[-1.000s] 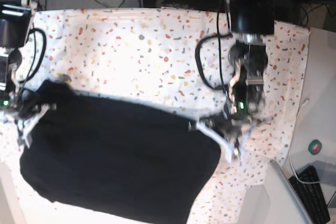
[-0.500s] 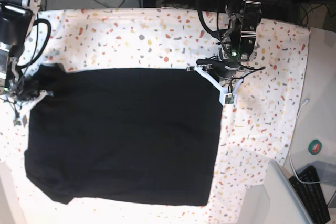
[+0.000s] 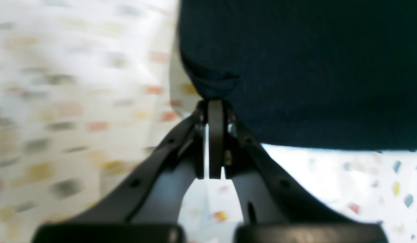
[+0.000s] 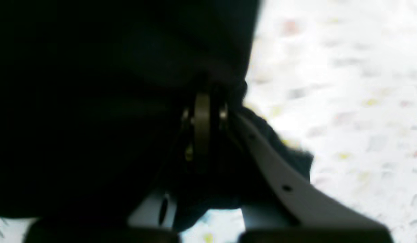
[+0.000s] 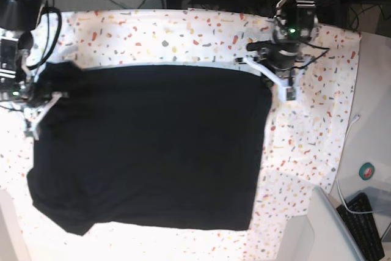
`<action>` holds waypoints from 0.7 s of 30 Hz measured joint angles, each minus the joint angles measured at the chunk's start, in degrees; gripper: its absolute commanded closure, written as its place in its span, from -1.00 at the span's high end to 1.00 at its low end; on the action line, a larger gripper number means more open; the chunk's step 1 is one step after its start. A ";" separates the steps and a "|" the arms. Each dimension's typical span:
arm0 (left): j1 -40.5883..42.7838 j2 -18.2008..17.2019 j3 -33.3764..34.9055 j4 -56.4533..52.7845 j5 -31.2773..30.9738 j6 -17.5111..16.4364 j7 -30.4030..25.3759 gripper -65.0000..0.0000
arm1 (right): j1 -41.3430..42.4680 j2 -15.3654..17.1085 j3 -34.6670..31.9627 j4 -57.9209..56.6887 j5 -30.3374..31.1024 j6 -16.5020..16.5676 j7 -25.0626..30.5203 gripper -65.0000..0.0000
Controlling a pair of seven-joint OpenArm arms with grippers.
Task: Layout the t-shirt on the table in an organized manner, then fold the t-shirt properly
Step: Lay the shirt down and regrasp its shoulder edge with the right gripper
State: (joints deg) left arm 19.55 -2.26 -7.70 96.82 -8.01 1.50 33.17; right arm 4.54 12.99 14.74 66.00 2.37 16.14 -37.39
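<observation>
You have the large white table [image 5: 183, 35] with its small red, orange, yellow and grey flecks under everything, and it is much wider than the cloth, so there is room on all sides to spread and later to fold.

On it lies the black short-sleeved cloth t-shirt [image 5: 153, 151], plain black side up, almost a full rectangle. Its far edge runs nearly straight between your two arms, because each arm holds one corner and they pull it apart. The near part lies flat on the table, only the near corner on the right arm's side is rounded and a little bunched. I judge the layout step is nearly complete; the fold is not yet begun.

The left gripper [image 5: 276, 79] is at the far corner on the right side of the base view. In its wrist view the left gripper [image 3: 215, 104] has the jaws closed together, pinching a small tuck of the black cloth at the corner. This grip is why the edge is tight.

The right gripper [image 5: 38, 107] is at the opposite far corner. In its own view the right gripper [image 4: 203, 101] is also clenched, with dark cloth gathered around the fingers; there the sleeve makes a small lump, so that corner is less tidy.
</observation>
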 measured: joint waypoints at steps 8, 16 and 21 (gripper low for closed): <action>1.70 0.15 -4.57 1.77 -0.22 -0.11 0.04 -1.00 | 9.92 -0.59 -6.54 -8.59 0.17 0.35 -3.06 -1.00; 2.54 0.02 -5.03 1.03 0.17 -0.04 -0.04 -1.00 | 10.47 -2.43 -7.85 -10.62 0.15 -0.55 -4.42 -1.00; 2.38 0.15 -4.57 0.79 0.20 0.00 0.00 -1.00 | 8.87 -3.17 -4.70 -4.22 0.37 0.13 -5.86 -0.21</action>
State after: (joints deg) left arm 21.93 -2.11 -12.27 97.60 -7.81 1.50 33.17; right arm 13.41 9.82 10.04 61.78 2.74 16.27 -43.24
